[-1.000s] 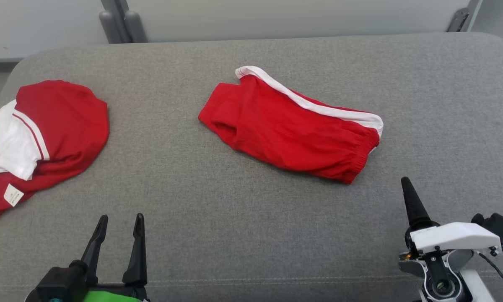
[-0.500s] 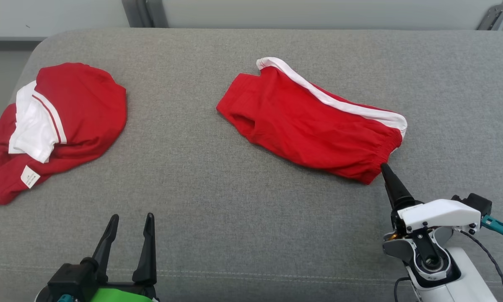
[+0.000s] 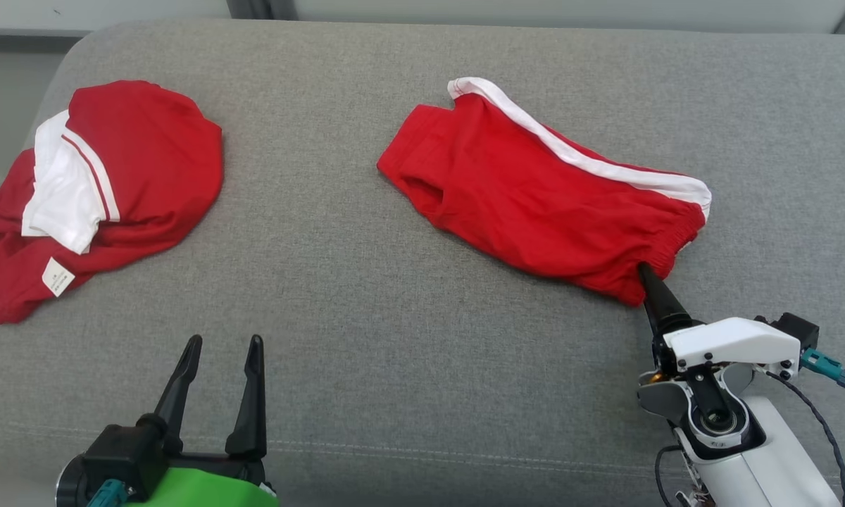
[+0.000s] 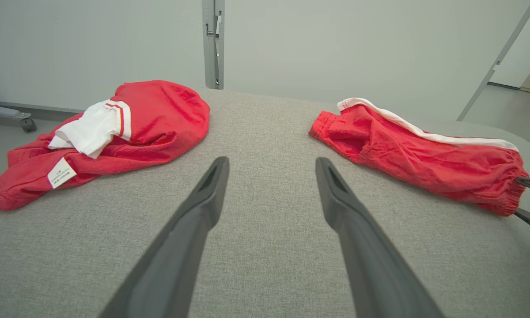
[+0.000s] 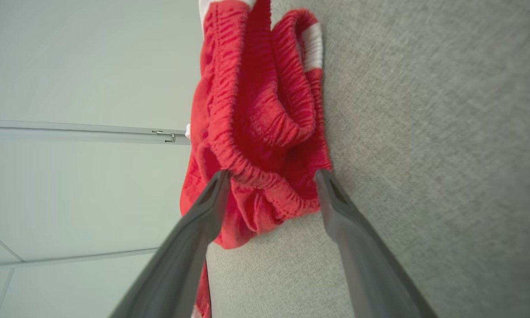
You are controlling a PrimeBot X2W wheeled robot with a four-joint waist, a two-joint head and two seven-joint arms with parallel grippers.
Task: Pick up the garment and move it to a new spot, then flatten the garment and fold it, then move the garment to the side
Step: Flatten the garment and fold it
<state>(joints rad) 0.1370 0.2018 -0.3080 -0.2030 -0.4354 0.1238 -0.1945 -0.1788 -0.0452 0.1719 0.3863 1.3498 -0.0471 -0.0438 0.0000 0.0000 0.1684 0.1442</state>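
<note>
The garment, red shorts [image 3: 535, 197] with a white side stripe, lies crumpled on the grey cushion [image 3: 394, 338], right of centre. My right gripper [image 3: 644, 276] is open at the near right corner of the shorts. In the right wrist view the gathered elastic waistband of the shorts [image 5: 260, 110] sits between the spread fingers of the right gripper [image 5: 272, 174], which press nothing. My left gripper [image 3: 225, 341] is open near the front edge, well left of the shorts [image 4: 415, 154]. The left wrist view looks past the left gripper [image 4: 271, 161] at bare cushion. The right gripper [image 4: 518, 196] shows there at the shorts' end.
A second red garment [image 3: 141, 162] with a white sleeve and a label lies bunched at the cushion's far left; the left wrist view has this heap [image 4: 159, 115] at upper left. A pale wall with a metal post [image 4: 213, 44] stands behind the cushion.
The head camera has shifted. My right gripper has moved forward up to the shorts, so its open fingers now straddle the waistband corner. The left gripper has kept its place.
</note>
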